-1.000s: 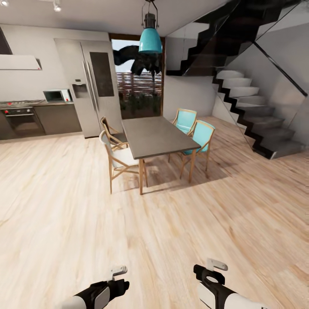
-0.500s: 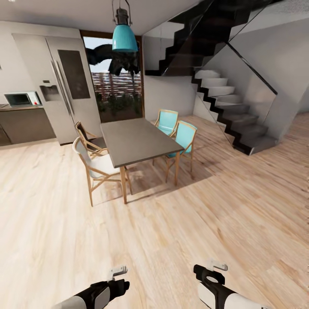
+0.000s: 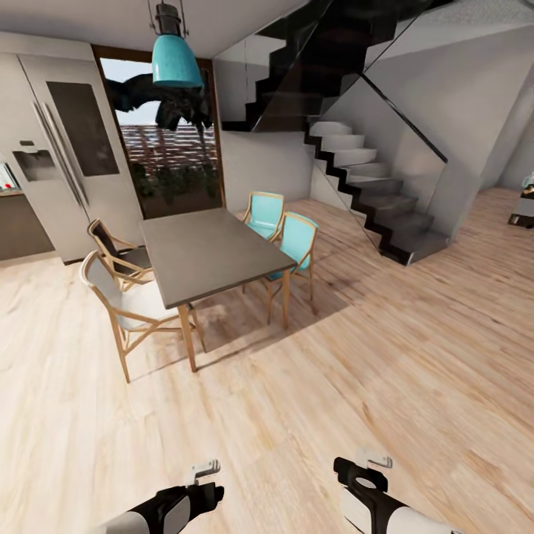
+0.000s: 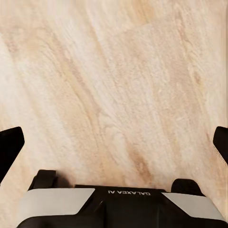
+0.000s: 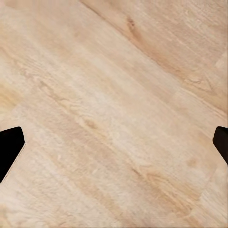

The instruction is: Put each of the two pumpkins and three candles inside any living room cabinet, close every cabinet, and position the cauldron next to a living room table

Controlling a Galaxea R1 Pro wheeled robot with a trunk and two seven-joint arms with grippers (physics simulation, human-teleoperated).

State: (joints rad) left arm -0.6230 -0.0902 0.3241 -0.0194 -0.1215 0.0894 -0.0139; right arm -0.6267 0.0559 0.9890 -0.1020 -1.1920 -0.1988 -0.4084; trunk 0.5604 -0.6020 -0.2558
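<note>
Head view is showing both arms hanging low over pale wooden floor (image 3: 415,371); the left hand (image 3: 205,469) and the right hand (image 3: 373,460) are sitting side by side and well apart, each above bare planks and touching nothing; well ahead of the left hand a grey-topped dining table (image 3: 211,252) is standing on wooden legs, with two pale chairs (image 3: 126,304) along its far-left side and two turquoise chairs (image 3: 285,233) along the side nearer the right hand; a turquoise pendant lamp (image 3: 176,59) is hanging above it; beyond it a steel fridge (image 3: 63,163) and a glazed doorway (image 3: 174,159) are standing against the back wall; far ahead of the right hand a dark staircase (image 3: 371,193) is climbing along the wall. Left wrist view is showing the left hand's fingertips (image 4: 10,147) spread wide with only floor between them; right wrist view is showing the right hand's fingertips (image 5: 10,147) likewise spread wide over planks, gripping nothing; none of the pumpkins, candles, cabinet or cauldron can be made out near either hand.
</note>
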